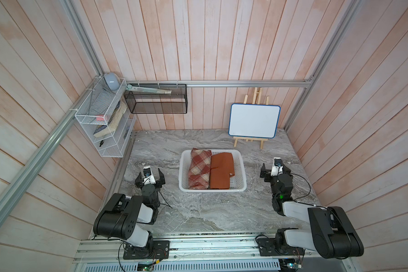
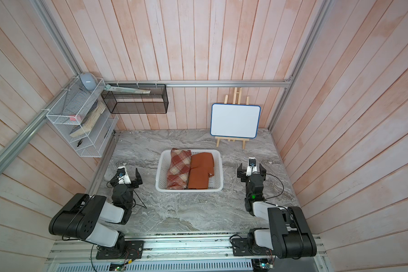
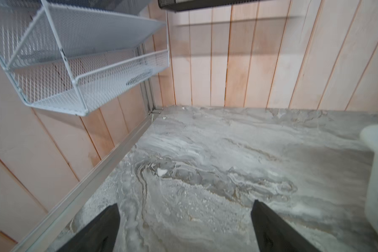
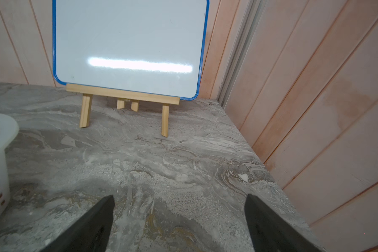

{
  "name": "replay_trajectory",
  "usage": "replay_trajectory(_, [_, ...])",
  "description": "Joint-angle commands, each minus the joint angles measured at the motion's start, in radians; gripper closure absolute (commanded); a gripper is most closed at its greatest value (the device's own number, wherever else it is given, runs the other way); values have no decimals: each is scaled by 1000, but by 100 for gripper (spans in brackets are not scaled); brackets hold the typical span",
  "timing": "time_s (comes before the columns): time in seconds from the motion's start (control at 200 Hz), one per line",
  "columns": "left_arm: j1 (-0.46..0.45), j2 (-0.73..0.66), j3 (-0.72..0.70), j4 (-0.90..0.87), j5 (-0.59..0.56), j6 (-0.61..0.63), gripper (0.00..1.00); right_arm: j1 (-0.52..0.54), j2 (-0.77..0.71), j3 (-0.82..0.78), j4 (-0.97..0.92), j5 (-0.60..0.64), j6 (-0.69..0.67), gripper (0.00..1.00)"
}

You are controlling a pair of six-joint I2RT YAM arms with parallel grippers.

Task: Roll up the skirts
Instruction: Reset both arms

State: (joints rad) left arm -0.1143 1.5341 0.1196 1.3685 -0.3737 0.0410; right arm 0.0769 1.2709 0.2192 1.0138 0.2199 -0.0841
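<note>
**Cloth, plastic, stone and wood**

The plaid skirt (image 1: 199, 168) is woolly, matt cloth. The rust-orange skirt (image 1: 220, 172) is a smoother, plain matt cloth. The basket (image 1: 239, 175) is white perforated plastic with a slight sheen. The table (image 1: 198, 212) has a grey, veined, stone-look surface, matt and faintly gritty. The walls (image 1: 222, 47) are pale pinkish wooden planks, matt. The whiteboard (image 4: 129, 39) is glossy and mirrors a strip of light; its easel (image 4: 122, 94) is bare light wood. The shelf (image 3: 92, 65) is white painted metal mesh, the wall basket (image 1: 156, 104) is black metal mesh, and the frame rail (image 1: 245, 83) is dull silver metal.
</note>
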Motion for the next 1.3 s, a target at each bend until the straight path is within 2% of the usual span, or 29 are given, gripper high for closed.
replay_trajectory(0.0, [21,41,25,76,99,-5,0,-6,-58,6,30,-52,100,2])
replay_trajectory(0.04, [29,77,51,89,93,4,0,-8,-52,14,27,-27,105,2])
replay_trajectory(0.11, [45,19,103,-119,123,-37,0,-9,-38,-20,104,-39,56,2])
replay_trajectory(0.175, [103,40,125,-118,187,-73,0,-12,-2,-39,121,-68,56,2])
replay_trajectory(0.21, [118,23,137,-178,204,-96,0,-18,39,-47,140,-79,71,2])
replay_trajectory(0.28, [124,29,135,-154,210,-96,0,-29,155,-93,358,-138,30,2])
replay_trajectory(0.335, [124,26,135,-166,211,-97,0,-35,272,-116,487,-141,32,2])
replay_trajectory(0.355, [124,22,135,-175,210,-99,0,-35,320,-122,590,-138,26,2])
replay_trajectory(0.38, [123,24,134,-166,210,-98,0,-25,353,-132,663,-99,17,2])
replay_trajectory(0.41, [123,32,132,-142,208,-93,0,-12,334,-130,615,-24,33,2])
replay_trajectory(0.455, [124,25,130,-159,212,-96,0,-14,288,-96,481,21,63,2])
replay_trajectory(0.525, [120,31,129,-146,208,-88,0,-22,284,-29,359,21,73,2])
replay_trajectory(0.625, [114,31,131,-148,203,-81,1,-51,298,-22,366,-17,97,2])
replay_trajectory(1.295, [116,31,150,-182,226,-79,0,-54,296,-17,353,-21,99,2])
